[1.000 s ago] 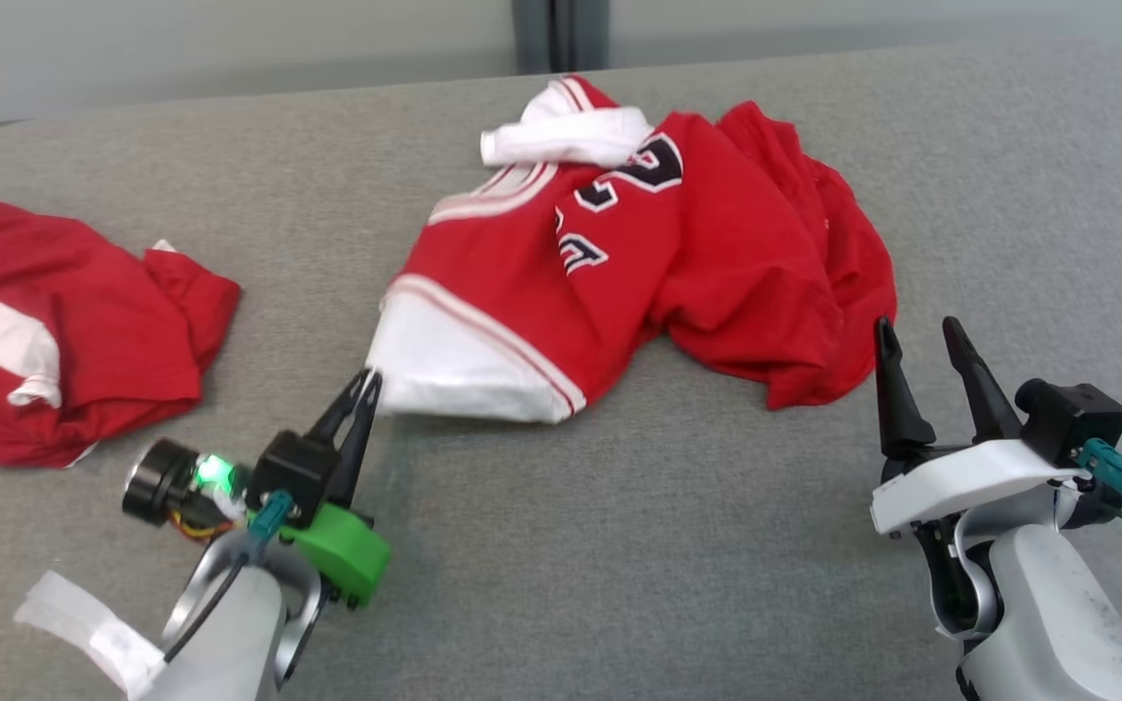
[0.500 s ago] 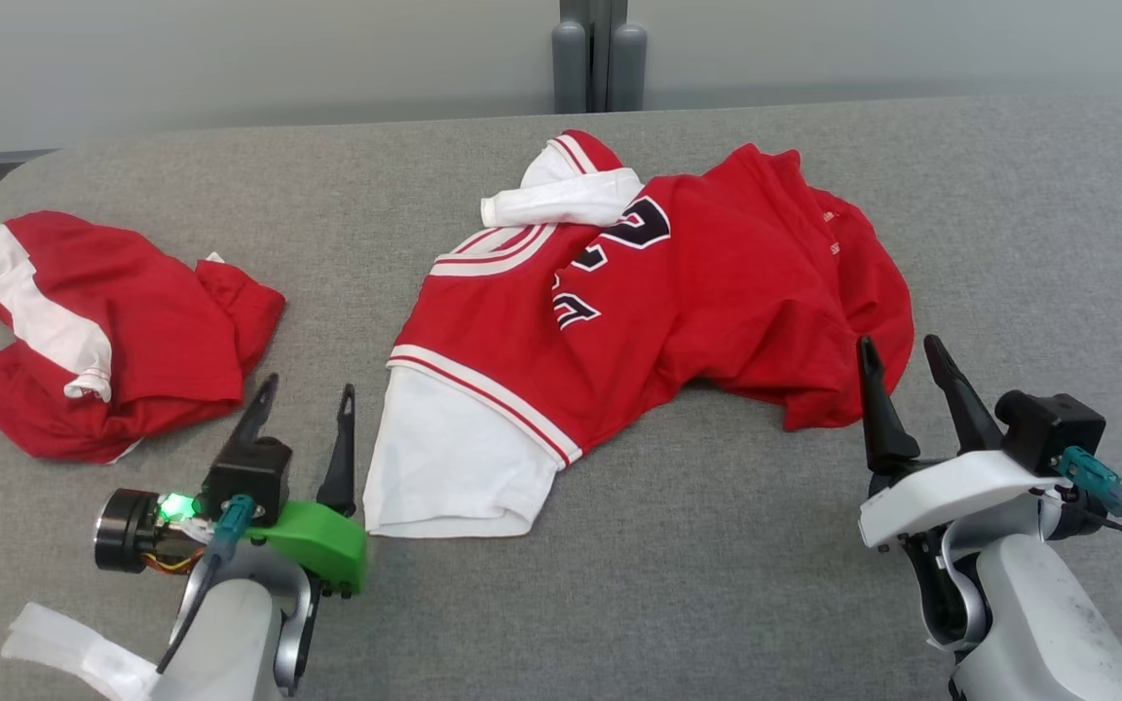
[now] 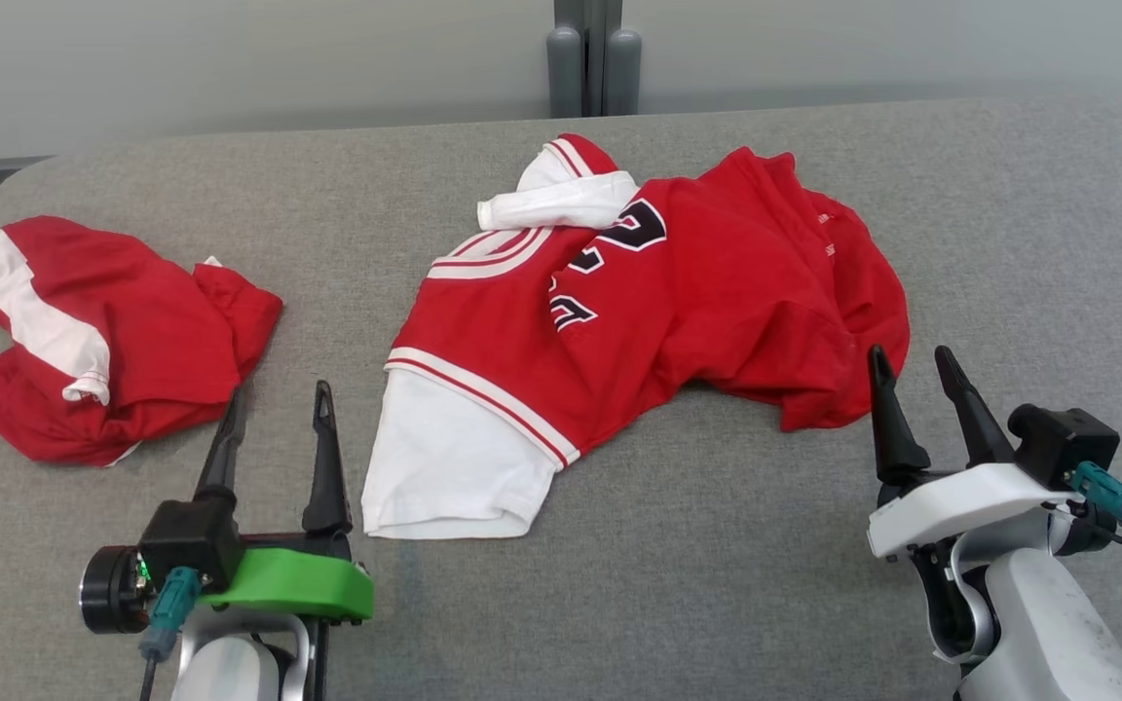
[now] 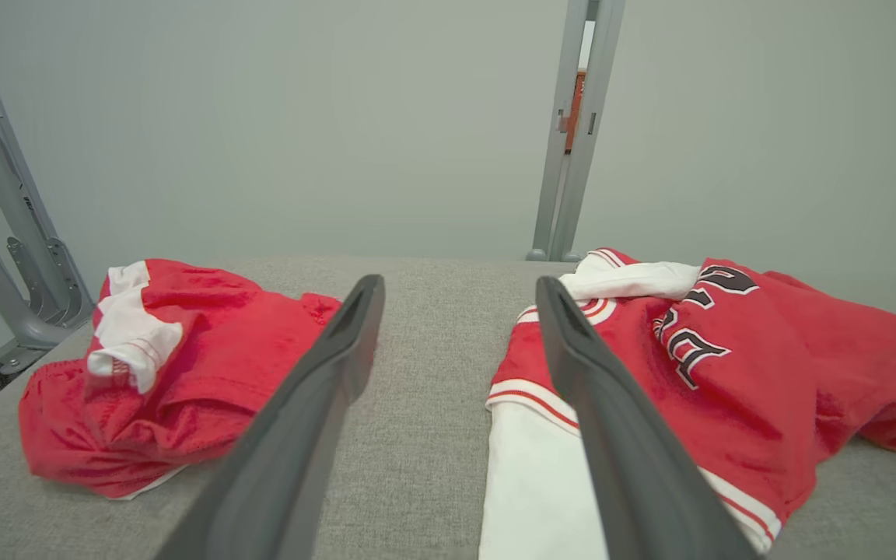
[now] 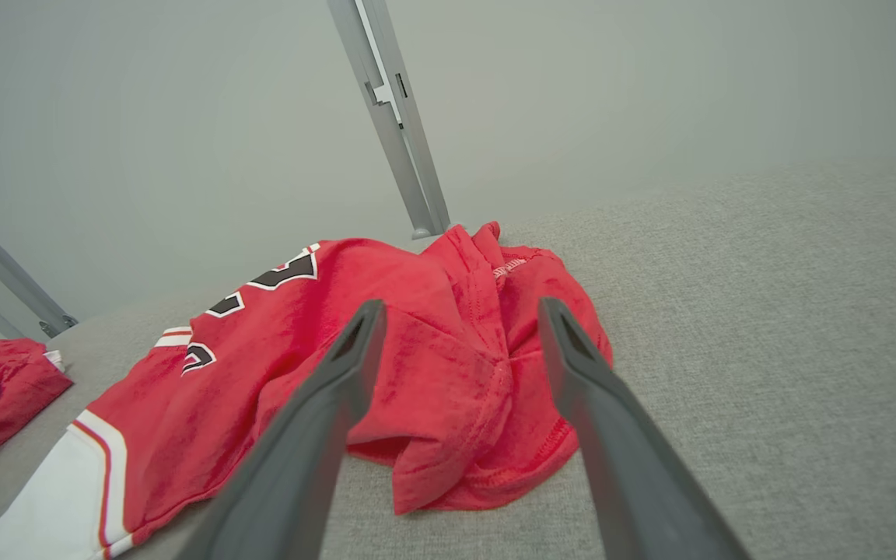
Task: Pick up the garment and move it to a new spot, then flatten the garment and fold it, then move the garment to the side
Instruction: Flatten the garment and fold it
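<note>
A red garment (image 3: 678,312) with white sleeves and dark numerals lies rumpled in the middle of the grey table (image 3: 678,584); the same garment (image 4: 728,365) (image 5: 386,350) shows in part of both wrist views. My left gripper (image 3: 276,411) (image 4: 456,292) stands open just left of its white sleeve (image 3: 454,467), holding nothing. My right gripper (image 3: 912,362) (image 5: 456,315) is open too, just in front of the garment's bunched right hem (image 5: 479,467), not touching it.
A second red and white garment (image 3: 103,341) (image 4: 176,373) lies crumpled at the table's left end. Grey posts (image 3: 592,58) stand behind the table's far edge. Bare grey cloth stretches along the front and right of the table.
My left gripper has opened, letting go of the white sleeve, and drawn back and left. The sleeve now lies flat. The head view shifted. The right gripper has barely moved.
</note>
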